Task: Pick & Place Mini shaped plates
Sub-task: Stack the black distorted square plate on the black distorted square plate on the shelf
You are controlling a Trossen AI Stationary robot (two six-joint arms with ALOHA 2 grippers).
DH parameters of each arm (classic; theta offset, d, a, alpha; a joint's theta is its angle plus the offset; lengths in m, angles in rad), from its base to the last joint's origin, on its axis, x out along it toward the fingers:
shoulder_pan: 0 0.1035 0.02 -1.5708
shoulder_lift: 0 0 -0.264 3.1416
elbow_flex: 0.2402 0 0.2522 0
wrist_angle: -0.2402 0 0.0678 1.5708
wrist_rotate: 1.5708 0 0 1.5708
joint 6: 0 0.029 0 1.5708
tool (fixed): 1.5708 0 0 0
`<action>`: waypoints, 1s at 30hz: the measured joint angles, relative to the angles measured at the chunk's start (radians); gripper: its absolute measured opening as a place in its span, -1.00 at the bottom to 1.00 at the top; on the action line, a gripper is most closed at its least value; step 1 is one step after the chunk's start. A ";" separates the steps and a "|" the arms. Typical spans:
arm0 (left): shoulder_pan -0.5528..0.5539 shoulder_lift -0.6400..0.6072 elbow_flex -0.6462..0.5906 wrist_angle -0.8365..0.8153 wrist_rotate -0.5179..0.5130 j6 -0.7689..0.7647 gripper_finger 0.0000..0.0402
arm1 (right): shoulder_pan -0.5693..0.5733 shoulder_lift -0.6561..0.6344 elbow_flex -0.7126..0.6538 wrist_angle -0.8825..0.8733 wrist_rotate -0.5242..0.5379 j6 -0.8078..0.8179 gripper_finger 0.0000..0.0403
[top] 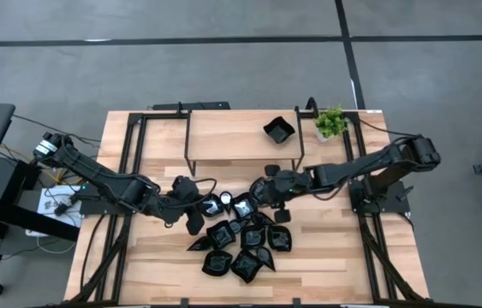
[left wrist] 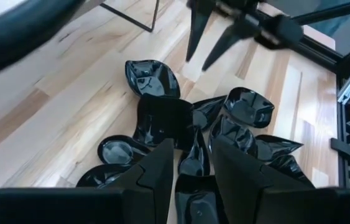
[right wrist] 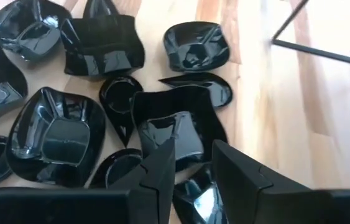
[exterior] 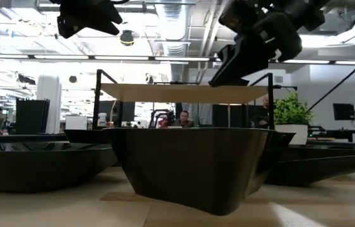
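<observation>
Glossy black mini shaped plates (top: pixel 241 244) clustered on the wooden table (top: pixel 343 257) at 6 o'clock from the raised shelf (top: pixel 232 133): teardrop, square, scalloped forms, overlapping and touching, bright reflections on rims. One more square plate (top: pixel 279 130) alone on the shelf, at 9 o'clock from the potted plant (top: pixel 330 122). Left gripper (left wrist: pixel 190 165) over the pile's 10 o'clock edge, fingers parted, grasping nothing. Right gripper (right wrist: pixel 190 168) over the pile's 1 o'clock edge, fingers likewise apart, empty, above a square plate (right wrist: pixel 178 127). Exact plate count hard to make out because of overlap. Low view blocked only at lower middle by one near plate (exterior: pixel 190 167); people in the room behind only partly visible.
</observation>
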 joint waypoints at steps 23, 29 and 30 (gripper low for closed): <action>0.000 0.000 0.000 0.016 0.000 0.004 -0.44 | 0.055 0.228 0.124 -0.014 -0.049 -0.009 -0.49; 0.000 0.000 0.000 0.018 0.000 0.005 -0.44 | 0.062 0.280 0.182 -0.093 -0.049 -0.011 -0.49; 0.000 0.000 0.000 0.018 0.000 0.005 -0.44 | 0.065 0.281 0.185 -0.094 -0.048 -0.016 -0.49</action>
